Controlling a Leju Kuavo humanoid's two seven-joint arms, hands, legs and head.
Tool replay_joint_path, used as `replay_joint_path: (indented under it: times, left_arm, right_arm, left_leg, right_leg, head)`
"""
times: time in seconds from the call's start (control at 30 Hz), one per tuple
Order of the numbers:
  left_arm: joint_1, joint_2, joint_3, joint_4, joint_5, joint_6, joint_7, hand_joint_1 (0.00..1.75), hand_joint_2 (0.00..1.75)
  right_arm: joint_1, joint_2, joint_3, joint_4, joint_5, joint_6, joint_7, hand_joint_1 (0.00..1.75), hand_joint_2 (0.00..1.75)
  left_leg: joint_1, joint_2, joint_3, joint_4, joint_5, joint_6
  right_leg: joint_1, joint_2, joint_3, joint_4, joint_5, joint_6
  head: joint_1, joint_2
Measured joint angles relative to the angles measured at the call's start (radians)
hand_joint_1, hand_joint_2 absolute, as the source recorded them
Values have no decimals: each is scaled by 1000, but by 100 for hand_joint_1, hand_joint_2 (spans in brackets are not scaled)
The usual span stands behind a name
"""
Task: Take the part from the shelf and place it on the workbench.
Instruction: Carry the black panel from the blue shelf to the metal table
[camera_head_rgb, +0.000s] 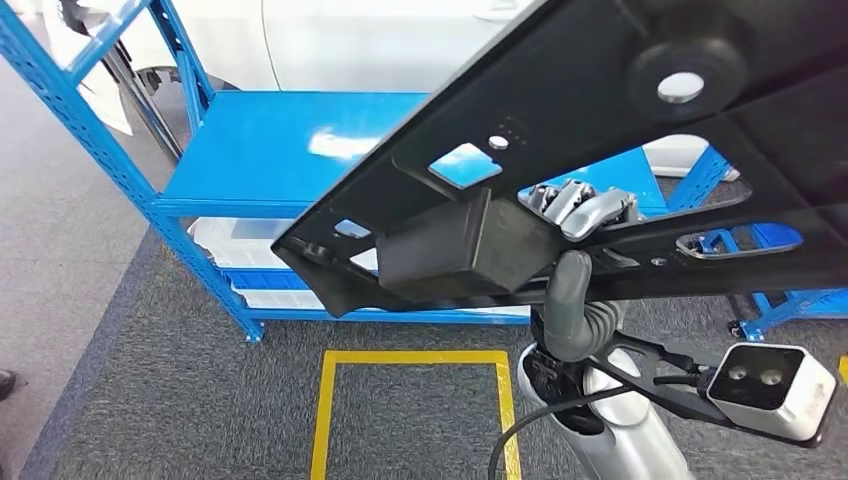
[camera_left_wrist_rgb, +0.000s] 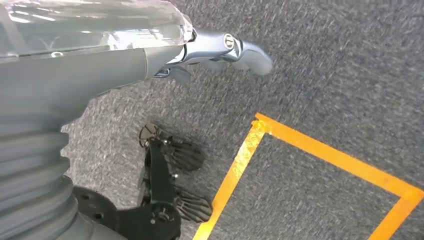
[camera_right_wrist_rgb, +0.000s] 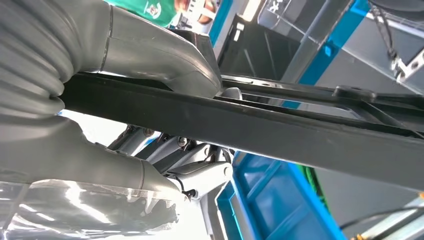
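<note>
Head view — right hand (camera_head_rgb: 580, 208) fingers grasp black part (camera_head_rgb: 640, 130) clear above shelf (camera_head_rgb: 270, 150); left hand (camera_left_wrist_rgb: 220, 50) fingers released.

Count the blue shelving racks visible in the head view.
2. One blue rack stands ahead on the left, white bins on its lower level. A second shows at the right, partly behind the black part the right hand holds; more may be hidden.

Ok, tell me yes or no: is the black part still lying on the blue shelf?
No: in the head view the right robot hand grips the black part, lifted in front of the blue shelf.
</note>
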Motion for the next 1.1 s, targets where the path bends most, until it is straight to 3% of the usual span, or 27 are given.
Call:
replay_joint_path:
  times: [0.07,0.13,0.17,0.2,0.23,0.27,0.3,0.37,0.4,0.5,0.53,0.57,0.67,0.7,0.73,0.77,0.83,0.9,0.93,1.03,1.1]
  left_arm:
    - [0,-3,0,0,-1,-3,-2,0,175]
    - [0,-4,0,0,-1,-7,-3,0,175]
    - [0,-4,0,0,0,-8,-1,0,175]
    - [1,-4,0,0,1,-9,1,0,175]
    - [1,-5,0,0,1,-9,3,0,175]
    - [1,-5,0,0,1,-9,5,0,175]
    - [1,-5,0,0,1,-9,7,0,175]
    - [0,-6,0,0,1,-8,9,0,175]
    - [-1,-6,0,0,1,-7,10,0,175]
    - [-1,-6,0,0,1,-6,11,0,175]
    - [-1,-6,0,0,1,-6,11,0,175]
    - [0,-6,0,0,1,-5,11,0,175]
    - [0,-6,0,0,1,-5,11,0,175]
    - [0,-6,0,0,1,-5,11,0,175]
    - [0,-6,0,0,1,-5,11,0,175]
    - [0,-6,0,0,1,-5,10,0,175]
    - [1,-5,1,0,1,-5,10,0,175]
    - [2,-5,1,0,1,-4,9,0,175]
    - [3,-4,1,0,1,-3,9,0,175]
    - [-1,-5,1,0,1,0,8,0,175]
    - [-3,-6,2,0,2,0,6,0,175]
  right_arm:
    - [3,-8,-6,0,-5,8,-5,175,175]
    - [9,-21,-17,0,-17,21,-14,175,175]
    - [14,-28,-24,0,-25,29,-17,175,175]
    - [18,-35,-32,0,-33,38,-18,175,175]
    - [20,-41,-39,0,-38,46,-19,175,175]
    - [22,-45,-46,0,-41,51,-19,175,175]
    - [22,-47,-51,0,-42,56,-18,175,175]
    - [22,-50,-59,0,-43,65,-18,175,175]
    - [22,-51,-63,0,-42,69,-18,175,175]
    - [22,-53,-70,-1,-40,75,-18,175,175]
    - [22,-53,-72,-1,-39,78,-18,175,175]
    - [21,-53,-74,-1,-39,80,-18,175,175]
    - [21,-54,-81,-1,-39,91,-18,175,175]
    - [21,-54,-84,-1,-40,97,-18,175,175]
    - [21,-55,-87,-1,-42,104,-17,175,175]
    - [21,-56,-89,-1,-44,111,-17,175,175]
    - [20,-59,-93,-1,-48,124,-16,175,175]
    - [17,-60,-93,-1,-50,132,-14,175,175]
    - [15,-60,-94,0,-51,136,-13,175,175]
    - [6,-64,-99,0,-53,143,-3,175,175]
    - [-6,-71,-103,1,-59,145,4,175,175]
  left_leg:
    - [5,4,-22,-6,25,13]
    - [5,5,-51,-6,45,19]
    - [4,6,-65,-5,55,19]
    - [4,6,-77,-3,64,18]
    - [4,6,-90,0,72,16]
    - [4,7,-100,3,79,14]
    - [4,7,-108,7,84,11]
    - [2,6,-121,17,91,3]
    - [1,6,-125,22,94,-2]
    - [1,6,-131,28,100,-19]
    - [2,5,-138,43,87,-25]
    - [4,5,-154,79,59,-31]
    - [10,4,-231,278,-51,-44]
    - [11,4,-242,318,-62,-46]
    - [11,4,-234,317,-52,-46]
    - [11,2,-206,276,-25,-44]
    - [11,-24,-119,133,31,-34]
    - [10,-51,-66,39,47,-24]
    - [9,-53,-60,26,42,-21]
    - [12,-26,-61,9,50,-7]
    - [16,-6,-60,0,56,4]
  right_leg:
    - [-2,3,-28,61,-68,10]
    - [-7,4,-70,196,-168,18]
    - [-8,3,-85,262,-191,21]
    - [-8,3,-88,304,-192,23]
    - [-9,3,-72,310,-175,24]
    - [-10,3,-36,272,-149,24]
    - [-11,3,19,201,-128,21]
    - [-8,3,120,52,-128,12]
    - [-5,3,146,10,-136,5]
    - [-5,3,147,-10,-136,-17]
    - [-6,1,145,-13,-130,-25]
    - [-8,0,141,-16,-124,-32]
    - [-7,0,125,-14,-112,-39]
    - [-6,2,121,-13,-110,-39]
    - [-6,6,118,-11,-108,-37]
    - [-6,11,116,-9,-107,-36]
    - [-4,22,114,-6,-106,-32]
    - [-5,36,109,-5,-101,-23]
    - [-6,44,105,-5,-98,-17]
    - [-7,51,92,7,-102,1]
    - [-6,31,53,86,-149,8]
  head:
    - [5,0]
    - [9,0]
    - [10,0]
    - [10,0]
    - [11,0]
    - [11,0]
    - [11,0]
    - [11,0]
    - [11,0]
    - [15,0]
    - [14,0]
    - [12,0]
    - [10,0]
    - [10,0]
    - [10,0]
    - [10,0]
    - [10,0]
    - [10,0]
    - [10,0]
    - [10,0]
    - [14,0]
